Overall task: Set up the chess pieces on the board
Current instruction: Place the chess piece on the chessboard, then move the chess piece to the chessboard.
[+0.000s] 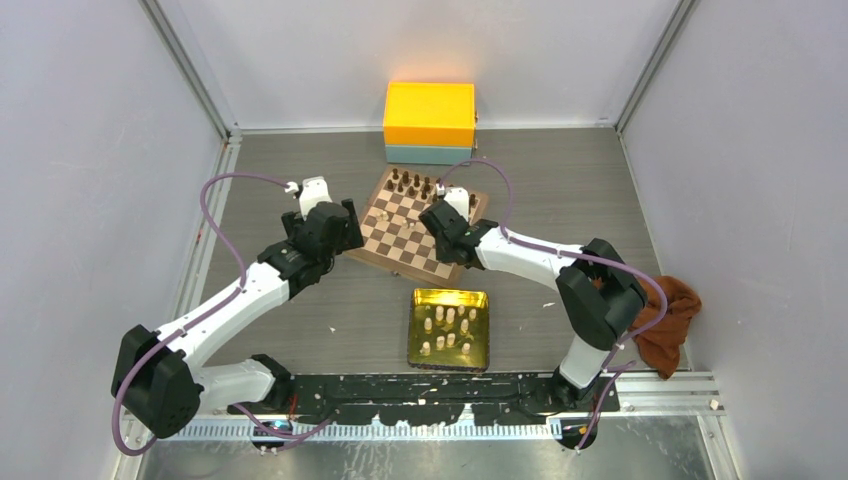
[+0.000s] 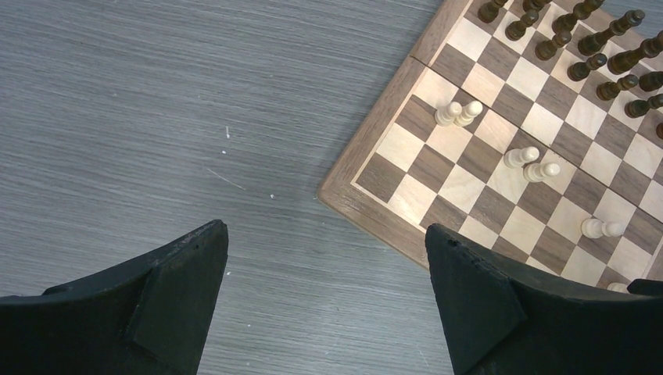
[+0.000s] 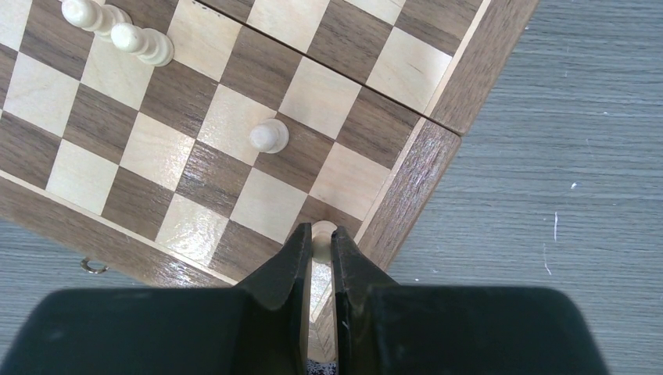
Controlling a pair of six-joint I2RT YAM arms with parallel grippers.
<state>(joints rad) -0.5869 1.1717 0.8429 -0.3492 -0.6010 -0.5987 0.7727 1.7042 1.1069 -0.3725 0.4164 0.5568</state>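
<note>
Gold tray [image 1: 449, 294], nearest: around ten pale chess pieces [image 1: 450, 328] left inside. Board [image 1: 395, 245] beyond it: only a handful of pale pieces [image 2: 532, 164], scattered rather than in ranks. Dark pieces [image 2: 582, 39] fill the far side. Judging by that, about a third done.

Right gripper [image 3: 317, 234] pinches one held piece [image 3: 323, 230] over a corner square; can't tell if it's touching down. Left gripper [image 2: 324, 228] spread wide, empty, over bare desk [image 2: 156, 117] left of the board.
</note>
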